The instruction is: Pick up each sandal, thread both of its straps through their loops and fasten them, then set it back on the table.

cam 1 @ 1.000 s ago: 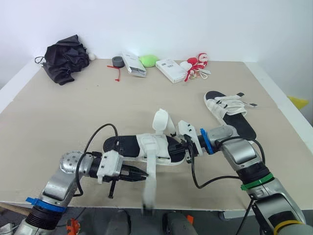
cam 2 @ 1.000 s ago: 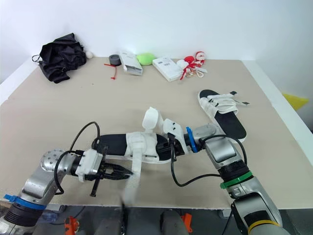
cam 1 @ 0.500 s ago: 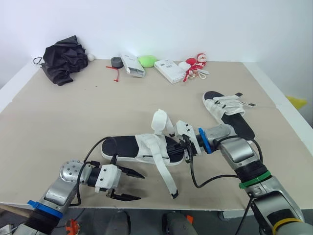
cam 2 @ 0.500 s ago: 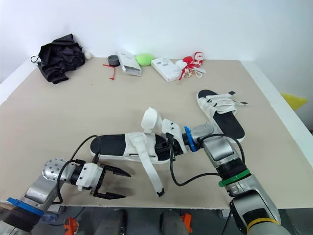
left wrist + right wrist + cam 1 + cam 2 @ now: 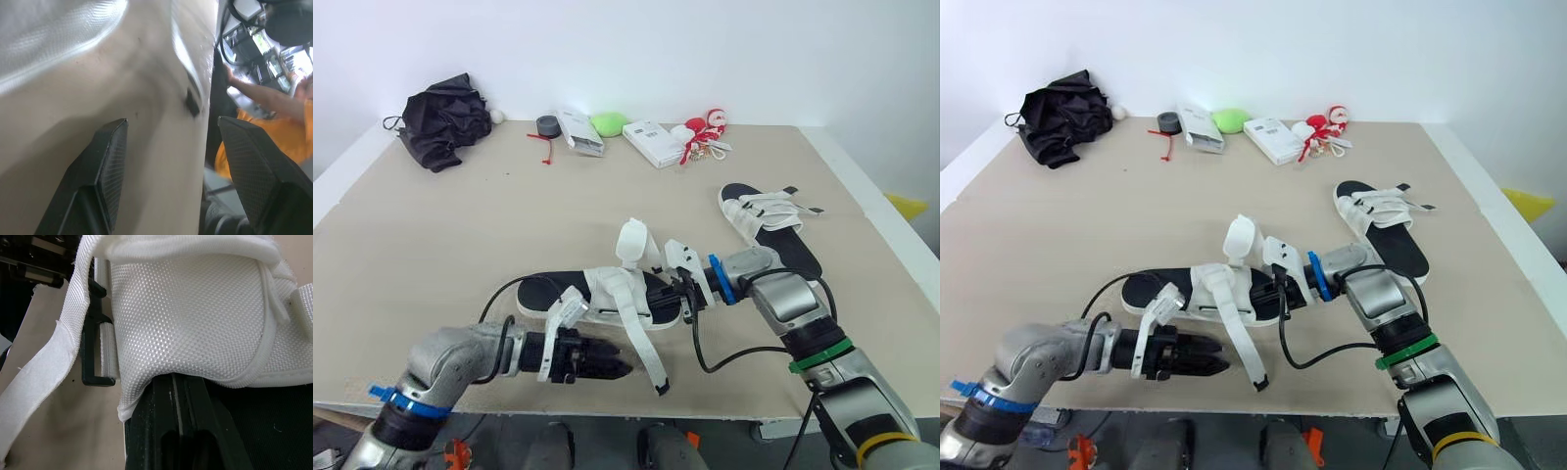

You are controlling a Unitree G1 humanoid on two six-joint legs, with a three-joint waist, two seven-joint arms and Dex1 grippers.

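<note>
Sandal (image 5: 607, 292) one lay near the table's (image 5: 460, 235) front edge, and my right gripper's shut fingers were tucked under its white upper, I'd say to pin it steady for threading. My left gripper (image 5: 619, 367) hovered low just beside the loose strap (image 5: 641, 343), fingers spread, seemingly lined up to catch it. Count: two sandals, the other sandal (image 5: 773, 225) well apart on my right; one black loop (image 5: 93, 357) by the strap.

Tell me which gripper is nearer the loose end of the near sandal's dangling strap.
Left. The left gripper sits just beside the strap end, on its left, not touching. The right gripper is farther back, shut, its fingers tucked under the near sandal's upper.
</note>
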